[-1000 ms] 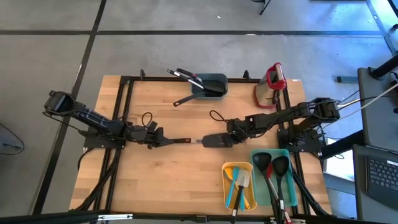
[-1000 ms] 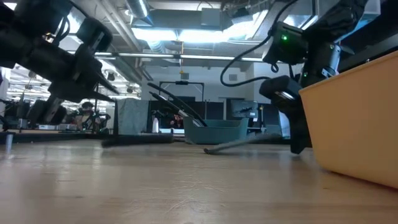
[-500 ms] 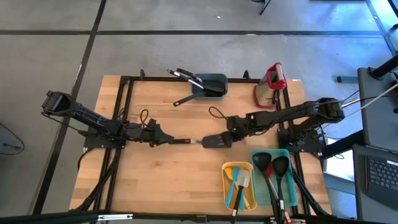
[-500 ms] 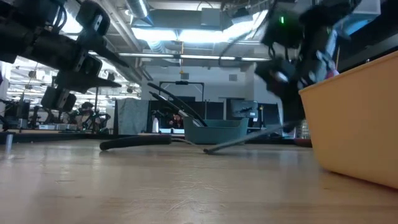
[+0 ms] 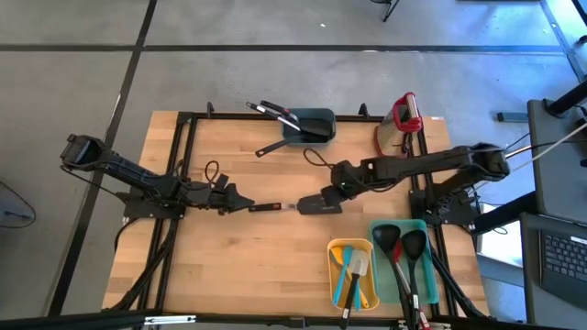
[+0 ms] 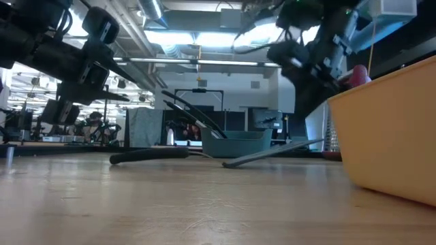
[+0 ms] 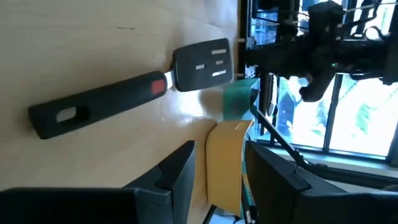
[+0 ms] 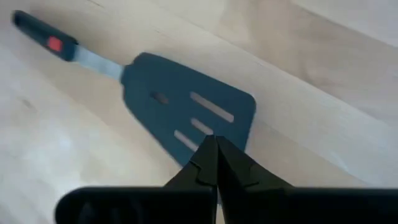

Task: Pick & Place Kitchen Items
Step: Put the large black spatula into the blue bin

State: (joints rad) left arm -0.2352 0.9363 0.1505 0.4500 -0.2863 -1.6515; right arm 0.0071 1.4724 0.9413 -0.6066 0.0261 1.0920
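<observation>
A black slotted turner [image 5: 307, 205] with a red mark on its handle lies flat mid-desk [image 5: 238, 266], between the left tool [image 5: 240, 203], whose fingers stand apart just off the handle's end, and the right tool [image 5: 332, 191], pressed together just above the blade. Behind it, a dark tray [image 5: 312, 125] holds more utensils, with a black utensil's handle sticking out over its edge. Near the front edge, a yellow bin [image 5: 337, 275] with teal spatulas touches a teal bin [image 5: 381, 275] holding black ladles.

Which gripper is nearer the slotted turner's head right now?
Right. The right gripper hovers shut at the black slotted turner's head; the left gripper, open, sits off its handle end.
</observation>
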